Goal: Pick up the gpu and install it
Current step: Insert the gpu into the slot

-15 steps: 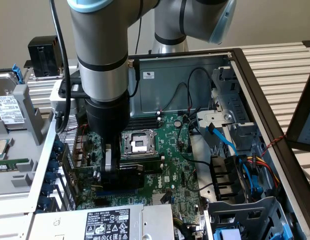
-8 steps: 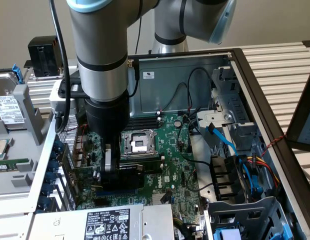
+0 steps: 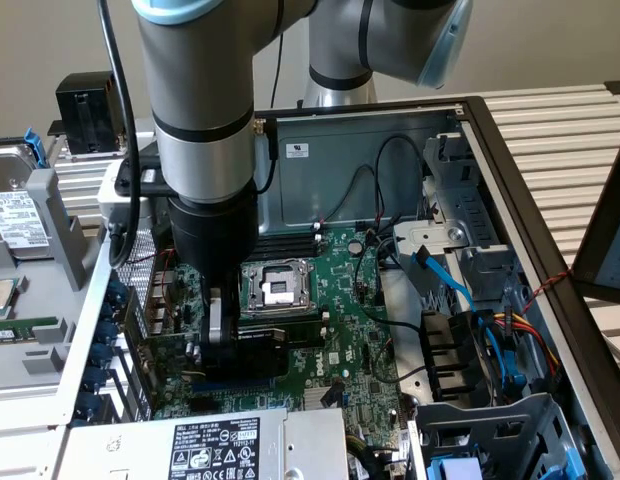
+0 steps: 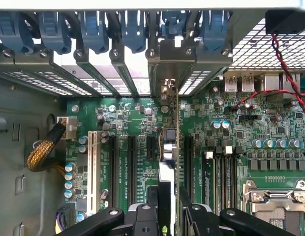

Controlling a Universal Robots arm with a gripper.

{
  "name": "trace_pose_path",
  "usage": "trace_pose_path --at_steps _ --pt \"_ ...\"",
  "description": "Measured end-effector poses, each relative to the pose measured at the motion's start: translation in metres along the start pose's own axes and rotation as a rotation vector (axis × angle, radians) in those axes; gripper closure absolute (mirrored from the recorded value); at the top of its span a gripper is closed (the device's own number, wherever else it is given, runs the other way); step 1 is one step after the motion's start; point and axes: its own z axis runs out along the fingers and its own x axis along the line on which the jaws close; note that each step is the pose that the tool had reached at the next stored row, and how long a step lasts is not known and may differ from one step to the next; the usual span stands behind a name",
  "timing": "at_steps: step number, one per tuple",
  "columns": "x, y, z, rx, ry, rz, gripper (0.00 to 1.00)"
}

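Observation:
The gpu (image 3: pixel 258 352) stands on edge over the green motherboard (image 3: pixel 335 300), inside the open computer case, with its black shroud facing away from the CPU socket (image 3: pixel 275 285). My gripper (image 3: pixel 226 345) is shut on its top edge. In the wrist view the gpu (image 4: pixel 170 147) is seen edge-on, running from between my fingers (image 4: pixel 145 216) to its silver bracket (image 4: pixel 170 64) at the case's rear slot openings. It lines up with the row of black expansion slots (image 4: pixel 115 162). Whether it sits in a slot I cannot tell.
Blue slot latches (image 4: pixel 93 29) line the rear wall. A white slot (image 4: pixel 93 162) and a braided cable (image 4: pixel 42 152) lie beside the black slots. The power supply (image 3: pixel 210 445), blue data cables (image 3: pixel 445 280) and drive cage (image 3: pixel 490 430) crowd the case. A hard drive (image 3: pixel 15 215) lies outside.

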Motion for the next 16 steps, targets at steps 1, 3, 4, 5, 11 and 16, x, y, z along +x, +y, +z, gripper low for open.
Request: trace_pose_path --at_steps 1,3,4,5,11,16 --pt "0.0 0.0002 0.0 0.0 0.0002 -0.001 0.73" --pt "0.0 0.0002 0.0 0.0 0.0005 -0.003 0.73" --pt "0.0001 0.0002 0.0 0.0 0.0006 -0.004 0.73" --pt "0.0001 0.0003 -0.0001 -0.0001 0.0008 -0.004 0.73" --pt "0.0 0.0004 0.0001 0.0001 0.0014 -0.01 0.73" --pt "0.0 0.0006 0.0001 0.0001 0.0016 -0.014 0.73"
